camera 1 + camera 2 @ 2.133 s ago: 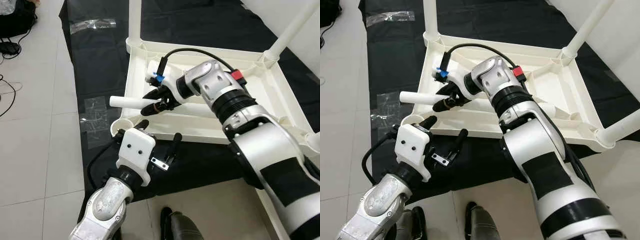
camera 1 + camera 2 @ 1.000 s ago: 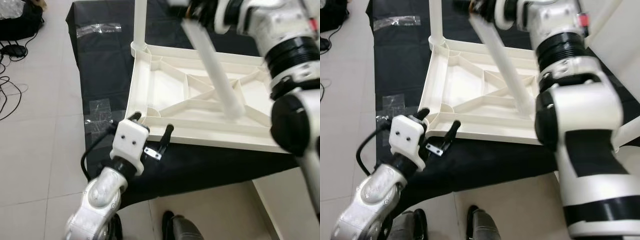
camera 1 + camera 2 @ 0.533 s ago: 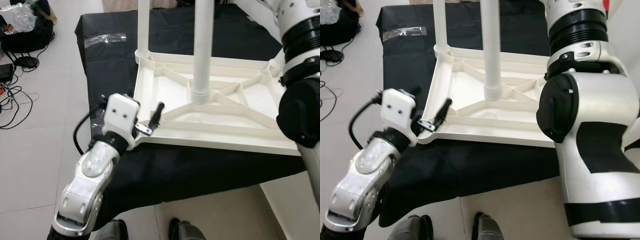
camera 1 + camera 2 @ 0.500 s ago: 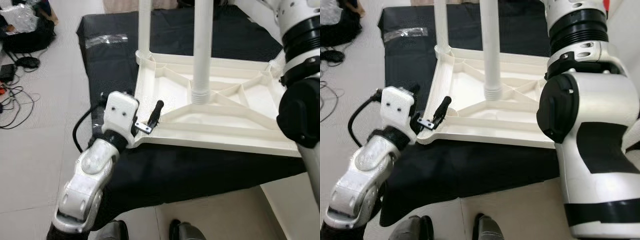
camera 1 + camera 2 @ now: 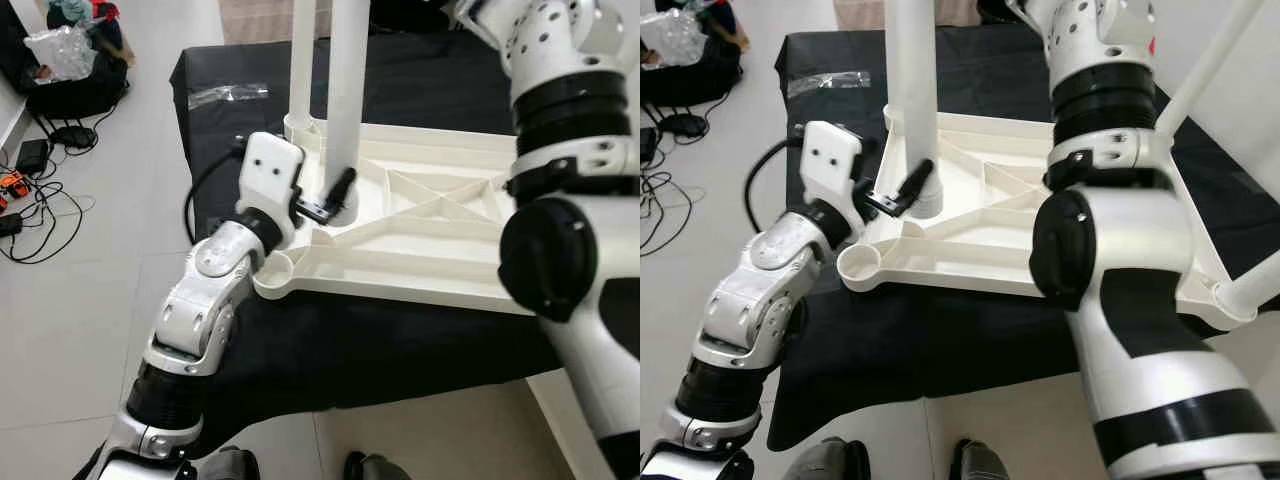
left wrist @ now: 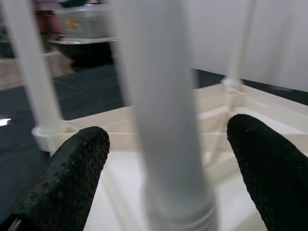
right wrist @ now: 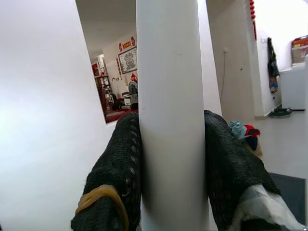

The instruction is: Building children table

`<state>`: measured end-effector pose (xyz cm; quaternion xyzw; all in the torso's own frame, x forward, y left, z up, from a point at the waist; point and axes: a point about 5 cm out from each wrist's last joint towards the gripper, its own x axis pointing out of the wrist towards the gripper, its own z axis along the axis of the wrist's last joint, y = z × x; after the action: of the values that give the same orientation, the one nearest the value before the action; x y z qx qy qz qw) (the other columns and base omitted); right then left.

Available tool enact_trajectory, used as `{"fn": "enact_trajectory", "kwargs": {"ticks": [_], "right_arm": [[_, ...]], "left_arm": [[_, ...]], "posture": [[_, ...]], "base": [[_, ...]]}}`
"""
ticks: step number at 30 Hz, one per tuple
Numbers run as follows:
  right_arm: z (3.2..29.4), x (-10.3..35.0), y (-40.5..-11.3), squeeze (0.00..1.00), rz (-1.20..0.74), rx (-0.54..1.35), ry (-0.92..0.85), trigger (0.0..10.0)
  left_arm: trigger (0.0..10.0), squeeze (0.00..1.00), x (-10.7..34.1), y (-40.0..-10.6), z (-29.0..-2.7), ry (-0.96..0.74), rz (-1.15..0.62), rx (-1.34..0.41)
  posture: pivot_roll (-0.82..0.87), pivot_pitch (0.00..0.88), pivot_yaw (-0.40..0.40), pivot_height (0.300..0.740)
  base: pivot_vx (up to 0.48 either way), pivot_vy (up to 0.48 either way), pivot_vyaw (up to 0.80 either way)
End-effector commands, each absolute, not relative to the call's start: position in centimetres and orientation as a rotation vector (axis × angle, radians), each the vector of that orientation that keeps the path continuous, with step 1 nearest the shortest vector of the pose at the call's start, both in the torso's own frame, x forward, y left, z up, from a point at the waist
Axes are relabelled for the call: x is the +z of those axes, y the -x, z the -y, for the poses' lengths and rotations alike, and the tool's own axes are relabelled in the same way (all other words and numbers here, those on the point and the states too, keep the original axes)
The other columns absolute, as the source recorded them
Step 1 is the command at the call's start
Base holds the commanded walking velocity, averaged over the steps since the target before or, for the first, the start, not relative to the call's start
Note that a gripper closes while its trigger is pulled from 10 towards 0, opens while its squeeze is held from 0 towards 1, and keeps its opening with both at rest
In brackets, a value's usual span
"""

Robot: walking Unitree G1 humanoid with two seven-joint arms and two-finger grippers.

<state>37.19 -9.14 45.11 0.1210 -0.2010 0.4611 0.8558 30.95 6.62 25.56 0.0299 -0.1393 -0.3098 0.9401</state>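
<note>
The white table top lies upside down on a black cloth. My right gripper is shut on a loose white leg and holds it upright. The leg's lower end is just inside the left rim, behind the empty front-left corner socket. My left gripper is open and straddles that lower end, one black finger on each side without pinching it. A fitted leg stands in the back-left corner. Two more fitted legs rise on the right side.
The black cloth covers a work table under the table top, with a clear tape strip on it. Bags and cables lie on the tiles at far left. A person's feet stand at the cloth's near edge.
My right arm has carried the upright leg from the table's middle to its left side. The left gripper rose from the front corner to straddle the leg's foot. The camera also shifted.
</note>
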Motion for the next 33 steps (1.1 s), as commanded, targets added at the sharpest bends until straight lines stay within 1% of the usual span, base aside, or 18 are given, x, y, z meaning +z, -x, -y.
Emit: {"fn": "enact_trajectory", "kwargs": {"ticks": [1,4,13,14,15,26,27,28,29,30,31,33], "right_arm": [[8.6,45.4,-36.6,0.00,0.434,1.009,-0.245,0.0],[8.0,44.7,-35.5,0.00,0.444,1.102,-0.195,0.0],[8.2,43.7,-34.0,0.00,0.456,1.178,-0.163,0.0],[8.3,43.5,-33.8,0.00,0.459,1.186,-0.161,0.0],[8.4,43.5,-33.7,0.00,0.461,1.184,-0.165,0.0],[8.7,43.5,-33.0,0.00,0.481,1.171,-0.190,0.0],[8.8,43.3,-32.9,0.00,0.475,1.159,-0.198,0.0],[9.2,42.3,-33.7,0.00,0.432,1.101,-0.180,2.2],[9.2,42.3,-33.7,0.00,0.432,1.101,-0.180,2.2],[9.6,41.5,-34.2,0.00,0.399,1.058,-0.164,2.2],[9.9,40.9,-34.5,0.00,0.378,1.031,-0.153,10.0],[9.9,40.9,-34.5,0.00,0.378,1.031,-0.153,10.0]], "left_arm": [[10.0,0.00,25.3,-31.3,-6.3,-0.075,0.277,-0.644],[10.0,0.00,25.4,-32.3,-7.0,-0.026,0.289,-0.526],[10.0,0.00,24.3,-32.1,-6.7,0.001,0.295,-0.495],[8.0,0.00,24.0,-31.9,-6.5,0.008,0.294,-0.500],[0.0,0.00,23.8,-31.7,-6.4,0.010,0.297,-0.510],[0.0,0.00,23.7,-31.7,-5.9,0.008,0.318,-0.514],[0.0,0.00,23.7,-31.8,-6.0,-0.014,0.320,-0.481],[10.0,0.00,23.7,-31.9,-6.3,-0.049,0.320,-0.449],[10.0,0.00,23.7,-31.9,-6.3,-0.049,0.320,-0.449],[10.0,0.00,23.8,-32.0,-6.5,-0.072,0.319,-0.426],[10.0,0.00,23.8,-31.9,-6.6,-0.086,0.319,-0.413],[10.0,0.00,23.8,-31.9,-6.6,-0.086,0.319,-0.413]], "posture": [[0.01,0.043,-0.040,0.740],[0.02,0.041,-0.049,0.740],[0.00,0.033,-0.049,0.740],[0.00,0.031,-0.050,0.740],[-0.01,0.028,-0.046,0.740],[-0.01,0.037,-0.041,0.740],[0.00,0.037,-0.041,0.740],[0.00,0.038,-0.039,0.740],[0.00,0.038,-0.039,0.740],[-0.01,0.038,-0.038,0.740],[-0.01,0.037,-0.039,0.740],[-0.01,0.037,-0.039,0.740]], "base": [[0.000,0.000,0.00],[0.000,0.000,0.00],[0.000,0.000,0.00],[0.000,0.000,0.00],[0.000,0.000,0.00],[0.000,0.000,0.00],[0.000,0.000,0.00],[0.000,0.000,0.00],[0.000,0.000,0.00],[0.000,0.000,0.00],[0.000,0.000,0.00],[0.000,0.000,0.00]]}}
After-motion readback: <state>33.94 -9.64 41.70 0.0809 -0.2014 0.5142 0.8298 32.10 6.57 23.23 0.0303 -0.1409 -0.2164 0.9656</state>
